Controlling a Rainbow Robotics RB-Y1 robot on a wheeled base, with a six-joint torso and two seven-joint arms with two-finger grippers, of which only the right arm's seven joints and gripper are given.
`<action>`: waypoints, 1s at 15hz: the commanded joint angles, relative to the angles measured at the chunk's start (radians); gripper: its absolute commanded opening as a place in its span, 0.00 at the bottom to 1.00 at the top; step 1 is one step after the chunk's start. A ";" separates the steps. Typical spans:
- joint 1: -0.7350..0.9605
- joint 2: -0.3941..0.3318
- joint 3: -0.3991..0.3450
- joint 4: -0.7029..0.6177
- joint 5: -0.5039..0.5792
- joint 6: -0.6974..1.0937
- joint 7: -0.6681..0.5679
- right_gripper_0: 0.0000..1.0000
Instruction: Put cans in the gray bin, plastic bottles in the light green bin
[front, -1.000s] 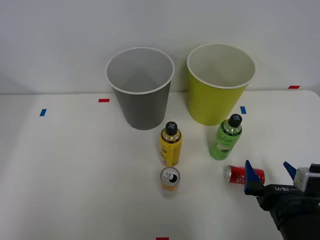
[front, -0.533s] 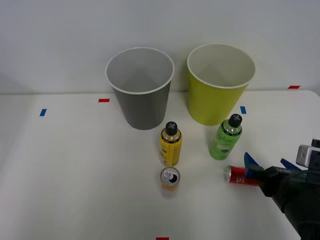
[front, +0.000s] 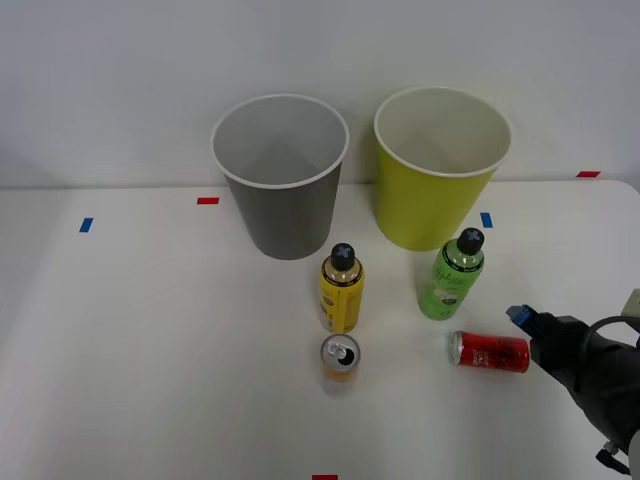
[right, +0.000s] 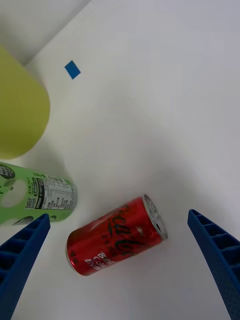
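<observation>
The red can (front: 489, 352) lies on its side on the table (front: 150, 330), at about four o'clock from the green bottle (front: 449, 275). The right gripper (right: 120, 272) is spread wide above the table near it, grasping nothing. The orange can (front: 340, 362) and yellow bottle (front: 341, 289) stand unsorted (upright). The gray bin (front: 281, 175) and light green bin (front: 438, 165) look empty; judged: nothing sorted yet.

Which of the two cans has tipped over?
The red can, lying on its side near the right gripper; the orange-yellow can stands upright.
</observation>
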 joint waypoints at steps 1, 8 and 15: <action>-0.091 0.001 0.022 -0.026 0.056 0.206 -0.323 0.95; -0.206 -0.039 0.079 0.108 0.096 0.292 -0.837 0.95; -0.356 -0.103 0.089 0.229 0.050 0.494 -1.059 0.95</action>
